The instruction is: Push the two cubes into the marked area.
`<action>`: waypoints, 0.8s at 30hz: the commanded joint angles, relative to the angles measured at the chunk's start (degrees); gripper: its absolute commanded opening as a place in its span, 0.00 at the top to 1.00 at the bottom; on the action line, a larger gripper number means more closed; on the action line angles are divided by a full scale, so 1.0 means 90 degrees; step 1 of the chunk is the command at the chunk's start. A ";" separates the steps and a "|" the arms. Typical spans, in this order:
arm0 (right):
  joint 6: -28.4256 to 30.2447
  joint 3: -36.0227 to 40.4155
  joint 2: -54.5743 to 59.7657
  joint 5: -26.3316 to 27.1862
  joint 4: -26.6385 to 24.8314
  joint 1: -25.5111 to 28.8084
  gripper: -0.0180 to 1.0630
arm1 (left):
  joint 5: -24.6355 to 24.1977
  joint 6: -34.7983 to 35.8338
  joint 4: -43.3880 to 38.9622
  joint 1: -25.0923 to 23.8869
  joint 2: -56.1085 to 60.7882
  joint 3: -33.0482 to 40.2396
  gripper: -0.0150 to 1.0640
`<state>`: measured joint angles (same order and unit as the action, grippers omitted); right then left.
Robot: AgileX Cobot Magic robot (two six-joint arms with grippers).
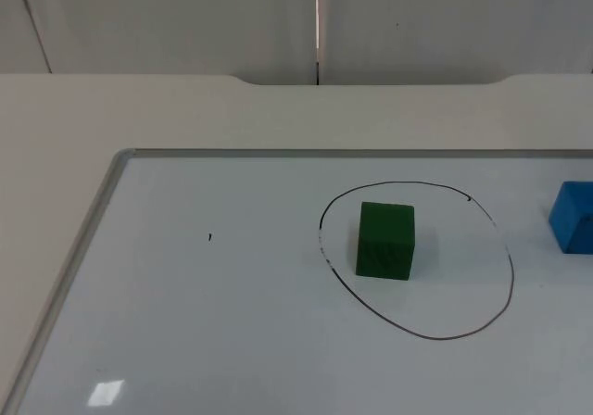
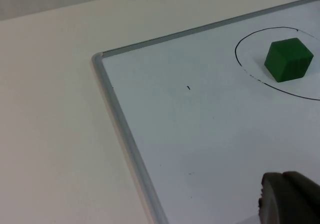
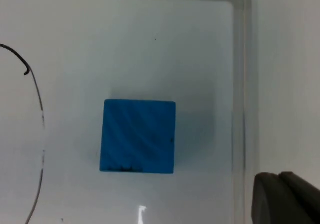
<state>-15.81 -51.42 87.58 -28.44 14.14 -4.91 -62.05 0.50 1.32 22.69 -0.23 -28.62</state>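
**A:** Start with what is nearest. What do the arms have hold of?

**B:** Nothing that I can see. The left gripper [image 2: 290, 199] hangs over the bare whiteboard [image 2: 210, 144], near its metal-framed corner, with its dark fingertips in its wrist view. The right gripper [image 3: 285, 196] hangs above the board's other edge, just beside the blue cube [image 3: 138, 136] but apart from it. Both grippers are shut.

**A:** And the cubes themselves?

**B:** The green cube [image 1: 385, 240] sits flat inside the marked area [image 1: 509, 276], a hand-drawn black ring on the board. It rests in the ring's left part, close to the line yet within it. So that half of the job looks done.

**A:** The blue one?

**B:** Still outside. In the top view the blue cube [image 1: 573, 217] lies right of the ring, near the line but clear of it, cut off by the picture's edge. From the right wrist it stands between the ring's line and the board's frame.

**A:** What remains, then?

**B:** By my judgement, one push: the right arm needs to get behind the blue cube on its frame side and slide it leftward across the line, stopping short of knocking the green cube out. Beyond the board lie the white table top [image 1: 185, 109] and the grey partition wall [image 1: 445, 17].
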 commanded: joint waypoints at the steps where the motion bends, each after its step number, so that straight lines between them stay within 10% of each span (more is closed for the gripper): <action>1: -0.0031 -0.0040 0.0205 0.0209 0.0055 0.0028 0.98 | 0.0057 0.0025 -0.0028 -0.0013 0.0025 0.0030 0.99; 24: -0.0031 -0.0101 0.1767 0.1370 0.0055 0.0083 0.98 | 0.0057 0.0025 -0.0028 -0.0013 0.0025 0.0030 0.99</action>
<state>-15.70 -52.03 103.37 -17.20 14.14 -4.69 -62.05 0.50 1.32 22.69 -0.23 -28.62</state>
